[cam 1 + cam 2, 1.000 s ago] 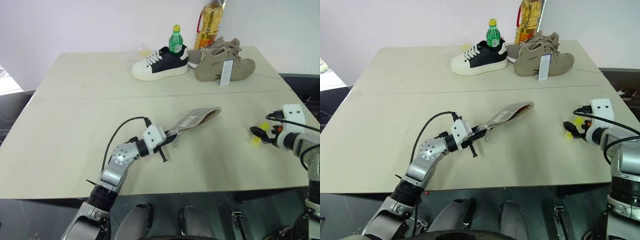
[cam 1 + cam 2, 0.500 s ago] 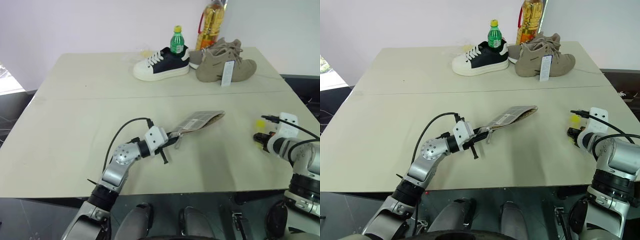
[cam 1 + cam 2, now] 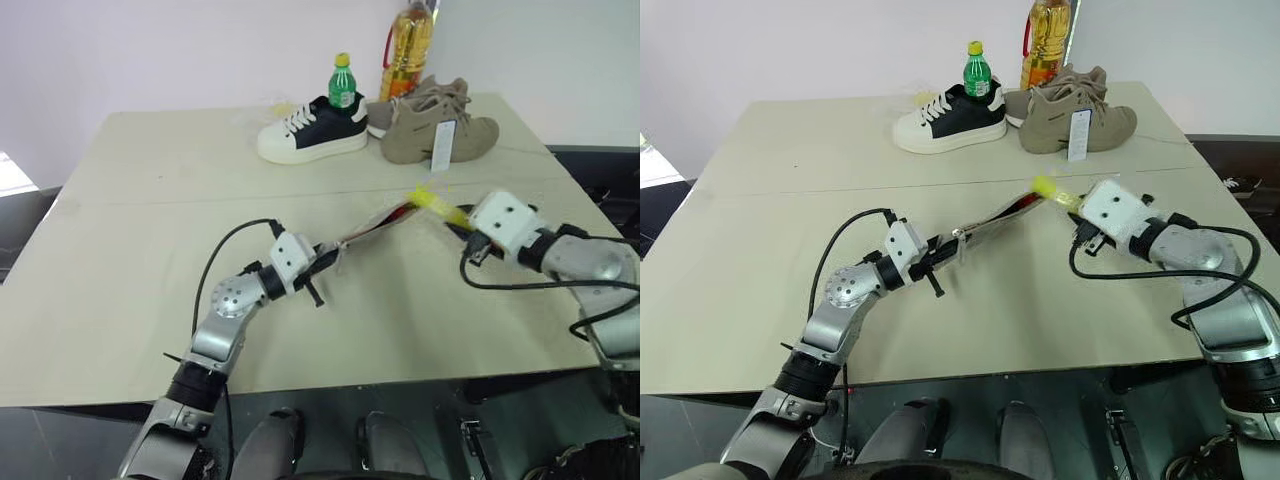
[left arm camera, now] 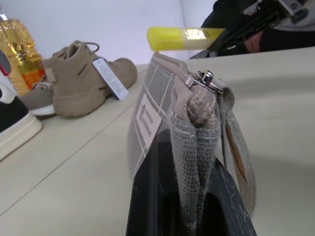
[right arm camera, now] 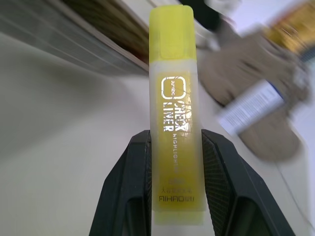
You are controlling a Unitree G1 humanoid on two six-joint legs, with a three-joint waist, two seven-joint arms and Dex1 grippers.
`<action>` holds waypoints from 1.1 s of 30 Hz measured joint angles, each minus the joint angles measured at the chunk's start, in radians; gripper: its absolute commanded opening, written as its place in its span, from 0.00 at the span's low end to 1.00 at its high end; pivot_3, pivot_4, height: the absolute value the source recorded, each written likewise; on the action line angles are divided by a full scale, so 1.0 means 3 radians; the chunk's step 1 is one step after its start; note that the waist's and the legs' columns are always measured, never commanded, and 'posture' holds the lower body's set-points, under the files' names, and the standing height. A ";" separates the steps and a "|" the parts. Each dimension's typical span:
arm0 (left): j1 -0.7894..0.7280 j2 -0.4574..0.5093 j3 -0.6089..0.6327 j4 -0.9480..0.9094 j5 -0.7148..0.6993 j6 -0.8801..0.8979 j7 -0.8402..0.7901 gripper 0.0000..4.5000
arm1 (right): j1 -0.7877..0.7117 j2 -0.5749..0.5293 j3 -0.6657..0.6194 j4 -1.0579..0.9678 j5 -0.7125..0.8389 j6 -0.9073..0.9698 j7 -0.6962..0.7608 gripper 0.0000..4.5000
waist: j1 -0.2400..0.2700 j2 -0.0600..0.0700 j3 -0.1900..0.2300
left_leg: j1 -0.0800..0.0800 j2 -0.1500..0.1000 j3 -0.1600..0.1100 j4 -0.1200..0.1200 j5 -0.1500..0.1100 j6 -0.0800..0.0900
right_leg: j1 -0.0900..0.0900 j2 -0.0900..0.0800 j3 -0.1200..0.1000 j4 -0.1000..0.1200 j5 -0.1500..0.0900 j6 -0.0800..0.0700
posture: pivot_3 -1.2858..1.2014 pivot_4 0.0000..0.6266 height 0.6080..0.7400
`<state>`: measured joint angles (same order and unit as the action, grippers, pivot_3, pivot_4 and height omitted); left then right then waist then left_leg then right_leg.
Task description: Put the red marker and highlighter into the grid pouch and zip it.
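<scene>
The left end effector point(image 4: 189, 216) is clamping tight on one end of the grid pouch point(image 3: 372, 226), holding it lifted off the desk point(image 3: 150, 240), while the right end effector point(image 5: 174, 196) is gripping the highlighter point(image 3: 1054, 193) with its tip right at the pouch's raised far end.

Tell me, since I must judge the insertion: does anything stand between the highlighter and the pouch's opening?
Nothing visible does. The right gripper holds the highlighter with its cap at the raised open end of the grid pouch, which the left gripper clamps by its other end.
</scene>
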<state>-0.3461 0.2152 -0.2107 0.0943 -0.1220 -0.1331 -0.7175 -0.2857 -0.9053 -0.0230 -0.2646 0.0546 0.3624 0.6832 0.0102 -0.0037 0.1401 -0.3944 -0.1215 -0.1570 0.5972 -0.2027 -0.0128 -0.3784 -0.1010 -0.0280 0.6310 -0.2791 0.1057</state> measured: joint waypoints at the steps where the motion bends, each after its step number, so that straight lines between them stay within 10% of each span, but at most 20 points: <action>1: 0.0001 0.0006 0.0004 -0.0013 0.0000 0.0005 0.0004 0.00 | -0.0039 0.0000 0.0036 0.0021 -0.0004 -0.0036 0.0054 0.18 | 0.0005 0.0000 0.0000 | 0.0000 0.0000 0.0000 0.0000 0.0000 0.0000 | 0.0000 -0.0001 0.0002 0.0000 0.0000 0.0000 | 0.52 0.24 0.99; 33: 0.0068 0.0005 -0.0002 -0.0174 -0.0002 0.0109 0.0006 0.00 | 0.0103 -0.0062 -0.0102 0.0049 -0.0048 -0.0149 0.0418 0.18 | 0.0013 -0.0003 0.0002 | -0.0001 -0.0003 -0.0004 -0.0002 -0.0003 0.0003 | 0.0000 -0.0007 0.0004 -0.0004 -0.0001 -0.0001 | 0.52 0.24 0.99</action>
<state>-0.3258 0.2168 -0.2114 0.0421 -0.1225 -0.1004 -0.7157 -0.2547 -0.9238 -0.0536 -0.2500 0.0401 0.3175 0.8087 0.0142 -0.0046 0.1408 -0.3948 -0.1223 -0.1581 0.5965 -0.2036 -0.0120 -0.3784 -0.1031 -0.0267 0.6297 -0.2793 0.1054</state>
